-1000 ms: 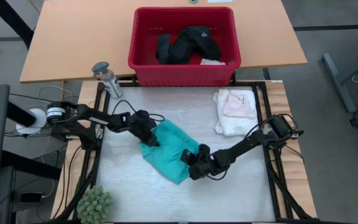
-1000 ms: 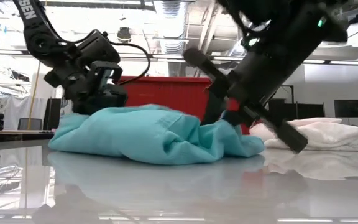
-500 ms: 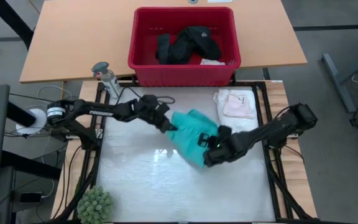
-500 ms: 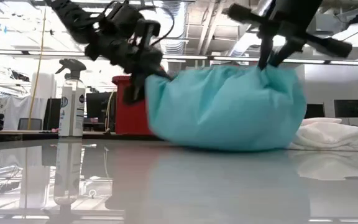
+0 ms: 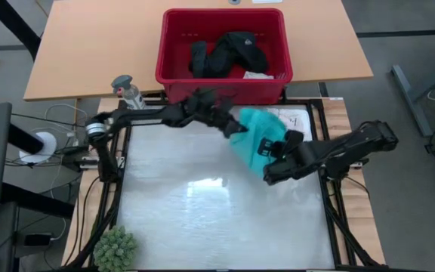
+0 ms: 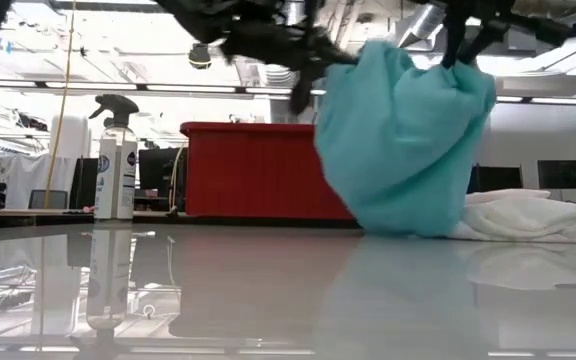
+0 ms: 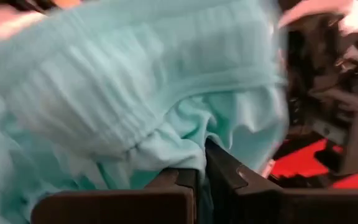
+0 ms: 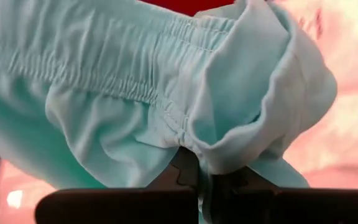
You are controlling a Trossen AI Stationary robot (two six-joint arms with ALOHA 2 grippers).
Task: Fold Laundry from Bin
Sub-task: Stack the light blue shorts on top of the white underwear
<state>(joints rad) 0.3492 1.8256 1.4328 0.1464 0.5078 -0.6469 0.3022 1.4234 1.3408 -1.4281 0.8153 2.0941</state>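
Left end effector [image 5: 231,128] is where I start: it is pinched tight on one edge of the turquoise bottoms [image 5: 259,137], held up near the front wall of the bin [image 5: 221,92]. Across from it, I have the right end effector [image 5: 272,155] clamped on the opposite edge of that same garment, so the cloth hangs between the two arms, lifted over the far right part of the counter [image 5: 202,204]. From the low camera its lower end looks to reach about down to the surface, close beside the white lacy top [image 5: 278,147]. That white piece lies folded at the counter's right side with the small pale pink-white piece [image 5: 289,127] on it.

My reading: two pieces look finished and stacked, the turquoise one is mid-handling and not yet laid flat or folded, and the black clothing [image 5: 225,53] waits in the bin. Roughly half remains.
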